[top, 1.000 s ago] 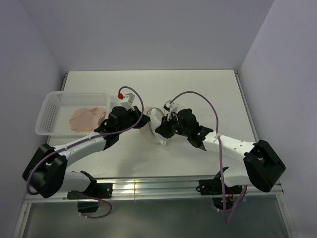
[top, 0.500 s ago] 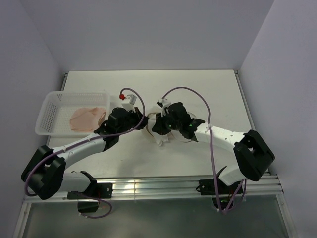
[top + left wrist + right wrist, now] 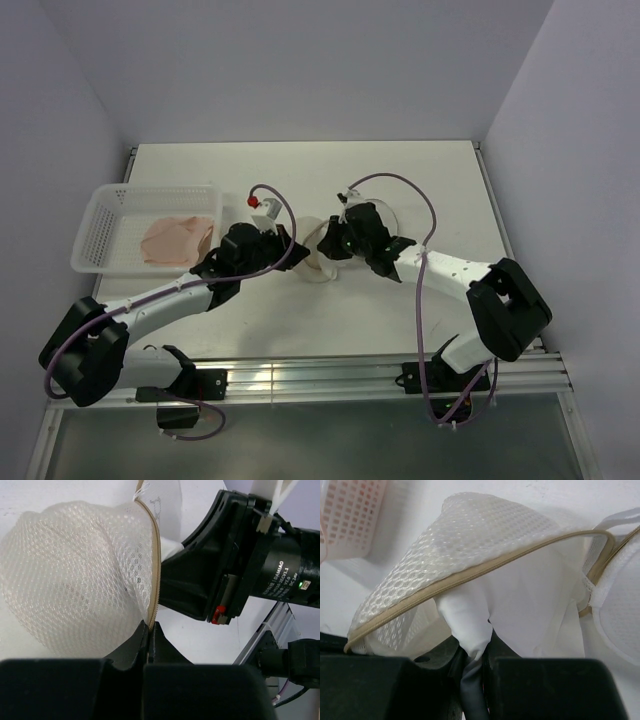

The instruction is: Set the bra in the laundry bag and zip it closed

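Observation:
The laundry bag, a white mesh case with a tan zipper rim, sits at the table's middle between both grippers. My left gripper is shut on the zipper rim at the edge of one mesh dome. From the other side, my right gripper is shut on a fold of smooth white fabric under the raised mesh half. The second half lies to the right. The pale pink bra lies in the white basket, apart from both grippers.
The perforated white basket stands at the table's left, close to the left arm's wrist. The right arm's black wrist is close beside the bag in the left wrist view. Walls enclose the table on three sides.
The right arm has drawn in, and its wrist has swung toward the far side with the bag's fabric. The left gripper has shifted slightly toward the near edge. Both grips hold.

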You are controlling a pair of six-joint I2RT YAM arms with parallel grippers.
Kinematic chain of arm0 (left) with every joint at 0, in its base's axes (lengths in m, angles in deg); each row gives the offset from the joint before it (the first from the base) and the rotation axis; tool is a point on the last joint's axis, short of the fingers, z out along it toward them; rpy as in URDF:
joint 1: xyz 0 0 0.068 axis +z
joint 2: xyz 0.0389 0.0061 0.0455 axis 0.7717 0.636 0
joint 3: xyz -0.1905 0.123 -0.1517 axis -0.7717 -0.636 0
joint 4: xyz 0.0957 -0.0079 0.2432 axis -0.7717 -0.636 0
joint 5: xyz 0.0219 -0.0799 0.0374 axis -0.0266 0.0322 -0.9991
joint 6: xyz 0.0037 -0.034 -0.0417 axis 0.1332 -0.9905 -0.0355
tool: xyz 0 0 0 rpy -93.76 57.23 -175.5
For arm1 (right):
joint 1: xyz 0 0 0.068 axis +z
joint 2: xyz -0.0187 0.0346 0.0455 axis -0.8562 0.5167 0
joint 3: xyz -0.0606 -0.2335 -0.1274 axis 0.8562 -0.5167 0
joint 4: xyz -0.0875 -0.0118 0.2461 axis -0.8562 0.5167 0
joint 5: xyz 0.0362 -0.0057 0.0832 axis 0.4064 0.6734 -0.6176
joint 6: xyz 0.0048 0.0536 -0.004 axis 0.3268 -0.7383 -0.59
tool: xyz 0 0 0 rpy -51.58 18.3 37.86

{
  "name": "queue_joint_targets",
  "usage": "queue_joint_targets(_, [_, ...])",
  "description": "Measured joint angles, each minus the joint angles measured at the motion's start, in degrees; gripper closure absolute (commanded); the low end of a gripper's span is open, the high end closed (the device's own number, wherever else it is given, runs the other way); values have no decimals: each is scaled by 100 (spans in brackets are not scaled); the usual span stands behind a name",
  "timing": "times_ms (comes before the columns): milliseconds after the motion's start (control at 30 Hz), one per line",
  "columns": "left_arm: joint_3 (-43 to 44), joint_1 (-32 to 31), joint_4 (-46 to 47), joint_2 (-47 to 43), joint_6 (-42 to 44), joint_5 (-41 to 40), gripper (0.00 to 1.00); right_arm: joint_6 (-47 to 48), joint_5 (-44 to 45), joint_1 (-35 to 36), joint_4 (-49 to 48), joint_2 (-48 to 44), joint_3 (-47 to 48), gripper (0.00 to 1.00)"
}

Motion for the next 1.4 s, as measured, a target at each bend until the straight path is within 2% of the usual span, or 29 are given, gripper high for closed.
queue_joint_targets(267, [44,-127,7,271,-9,28,100,-575,284,-11,-186,2,-2,100])
queue_joint_targets(567, [15,-151,164,339,-354,0,100,-1427,815,103,-857,122,-275,98])
queue_joint_targets(767, [-87,-153,299,385,-728,-13,100,-1733,1196,197,-1141,461,-417,81])
queue_joint_targets(867, [-136,-155,306,310,-925,-74,100,-1720,1434,201,-1152,275,-588,62])
queue_joint_targets(1033, [-258,-179,313,15,-1248,-315,100,-1408,1539,186,-994,-87,-693,25])
queue_joint_targets(1167, [-551,-192,435,-181,-1421,-496,100,-1045,1318,28,-455,-459,-802,15])
queue_joint_targets(1300, [-656,-199,463,-153,-1486,-505,100,-649,922,-223,83,-1005,-837,14])
queue_joint_targets(1400, [-671,-199,533,-138,-1484,-511,100,-442,527,-522,334,-1416,-839,9])
